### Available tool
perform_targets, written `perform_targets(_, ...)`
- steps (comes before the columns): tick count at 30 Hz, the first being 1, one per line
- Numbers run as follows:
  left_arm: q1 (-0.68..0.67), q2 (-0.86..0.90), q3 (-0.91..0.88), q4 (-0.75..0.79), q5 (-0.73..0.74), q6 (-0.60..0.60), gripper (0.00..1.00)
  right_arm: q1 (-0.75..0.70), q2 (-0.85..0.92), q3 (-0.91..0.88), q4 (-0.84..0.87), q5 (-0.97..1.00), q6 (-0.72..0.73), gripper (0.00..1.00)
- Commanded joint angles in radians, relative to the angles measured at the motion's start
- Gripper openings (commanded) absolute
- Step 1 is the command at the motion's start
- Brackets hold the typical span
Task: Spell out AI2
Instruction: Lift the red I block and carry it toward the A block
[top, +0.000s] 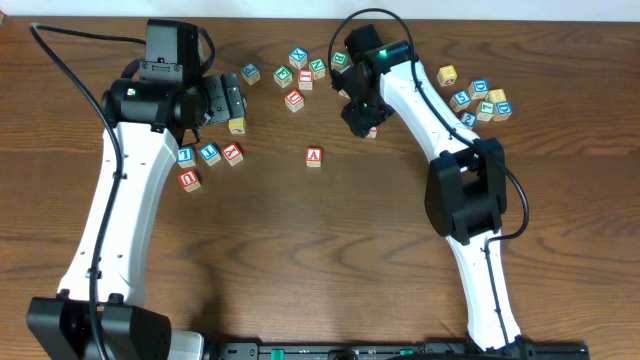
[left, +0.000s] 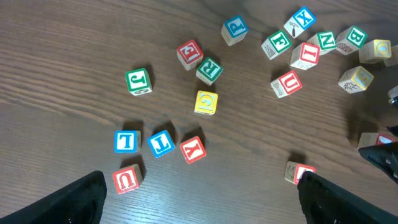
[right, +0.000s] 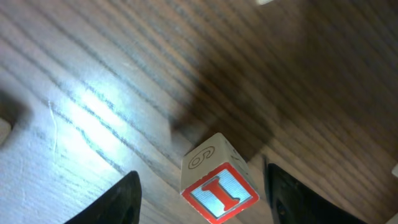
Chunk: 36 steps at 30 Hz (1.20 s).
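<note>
A red-framed letter I block (right: 221, 186) stands on the table between the open fingers of my right gripper (right: 200, 186), with a gap on each side. In the overhead view the right gripper (top: 361, 115) hangs over this block (top: 372, 131). A red A block (top: 314, 155) sits alone mid-table and also shows in the left wrist view (left: 301, 172). My left gripper (top: 224, 100) is open and empty above the table (left: 199, 208). I cannot see a 2 block.
Four blocks, two blue (top: 209, 152) and two red (top: 189, 179), lie under the left arm, with a yellow block (top: 237, 125) beside them. A cluster of letter blocks (top: 295, 75) lies at the top centre. Another cluster (top: 480, 100) lies at the right.
</note>
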Motion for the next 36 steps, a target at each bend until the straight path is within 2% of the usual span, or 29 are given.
perform_targets(1, 0.002, -0.013, 0.009, -0.003, -0.012, 0.009, 0.98, -0.023, -0.032, -0.021, 0.005, -0.023, -0.097, 0.61)
perform_targets(7, 0.002, -0.013, 0.009, -0.003, -0.012, 0.009, 0.98, -0.040, -0.031, -0.027, 0.018, -0.050, -0.097, 0.68)
perform_targets(13, 0.002, -0.013, 0.009, -0.003, -0.012, 0.009, 0.98, -0.050, -0.031, -0.027, 0.034, -0.072, -0.124, 0.70)
perform_targets(21, 0.002, -0.013, 0.009, -0.003, -0.012, 0.009, 0.98, -0.048, -0.031, -0.052, 0.029, -0.079, -0.158, 0.66)
perform_targets(25, 0.002, -0.013, 0.009, -0.003, -0.012, 0.009, 0.98, -0.048, -0.031, -0.075, 0.029, -0.079, -0.172, 0.53)
perform_targets(33, 0.002, -0.013, 0.009, -0.003, -0.012, 0.009, 0.98, -0.048, -0.031, -0.075, 0.039, -0.071, -0.169, 0.50)
perform_targets(36, 0.002, -0.013, 0.009, -0.003, -0.012, 0.009, 0.98, -0.048, -0.031, -0.075, 0.058, -0.071, -0.109, 0.49)
